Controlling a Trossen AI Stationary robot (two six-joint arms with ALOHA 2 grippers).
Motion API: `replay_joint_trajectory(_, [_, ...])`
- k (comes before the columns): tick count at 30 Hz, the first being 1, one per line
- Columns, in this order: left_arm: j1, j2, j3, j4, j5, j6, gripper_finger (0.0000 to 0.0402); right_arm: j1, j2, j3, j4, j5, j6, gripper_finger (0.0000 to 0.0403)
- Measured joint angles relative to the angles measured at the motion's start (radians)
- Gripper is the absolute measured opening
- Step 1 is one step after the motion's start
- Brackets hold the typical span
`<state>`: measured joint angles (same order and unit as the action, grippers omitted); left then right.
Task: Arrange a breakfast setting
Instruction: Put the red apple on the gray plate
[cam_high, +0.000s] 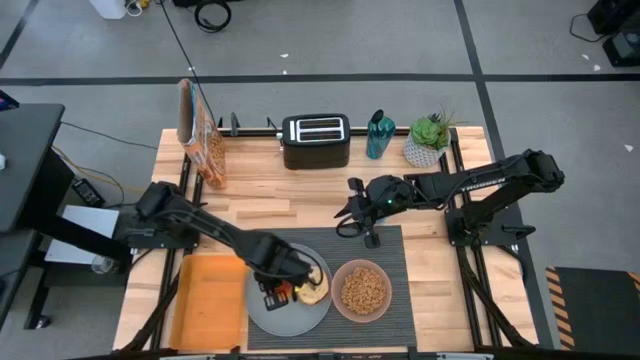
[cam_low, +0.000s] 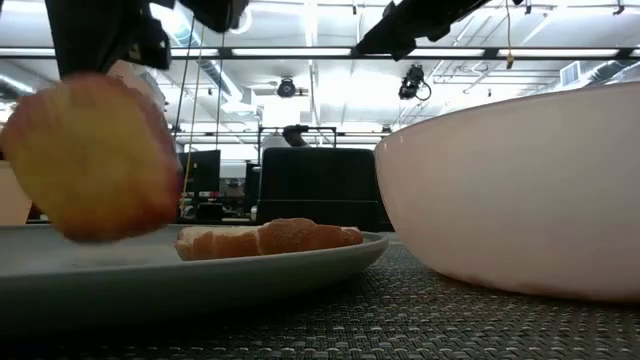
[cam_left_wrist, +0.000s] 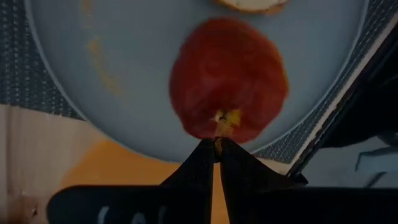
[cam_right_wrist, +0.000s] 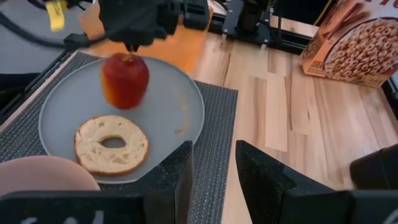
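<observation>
A red apple (cam_left_wrist: 227, 78) hangs over the pale grey plate (cam_right_wrist: 180, 99), which lies on the dark ribbed placemat (cam_high: 400, 250). My left gripper (cam_left_wrist: 216, 144) is shut on the apple and comes in from the table's left (cam_high: 278, 287). A bagel (cam_right_wrist: 112, 144) lies flat on the plate beside the apple. The pink bowl (cam_high: 362, 291) of tan cereal stands on the placemat to the right of the plate. My right gripper (cam_right_wrist: 212, 152) is open and empty over the placemat's far edge (cam_high: 358, 226). I cannot make out the spoon. My left gripper pinches the apple's stem (cam_left_wrist: 217, 132) between its two fingertips, which come from above and point down. The apple hangs below the fingers, a little tilted, over the plate's left half (cam_right_wrist: 124, 79). Its underside is clear of the plate.
An orange tray (cam_high: 210, 300) lies left of the plate. A black toaster (cam_high: 315, 141), a teal bottle (cam_high: 378, 135), a potted plant (cam_high: 430, 140) and a cereal box (cam_high: 200, 130) stand along the far edge. Bare wood shows between them and the placemat.
</observation>
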<state>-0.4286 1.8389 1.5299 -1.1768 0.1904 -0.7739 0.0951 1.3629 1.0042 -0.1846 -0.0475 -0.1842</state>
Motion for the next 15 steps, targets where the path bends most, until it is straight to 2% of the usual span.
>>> replay_joint_trajectory(5, [0.001, 0.028, 0.0, 0.003, 0.025, 0.023, 0.0021, 0.008, 0.0, 0.0, -0.004, 0.0, 0.001, 0.0128])
replay_joint_trajectory(15, [0.001, 0.027, 0.0, 0.028, 0.01, 0.041, 0.0028, 0.008, 0.0, 0.0, -0.004, 0.0, 0.005, 0.0128])
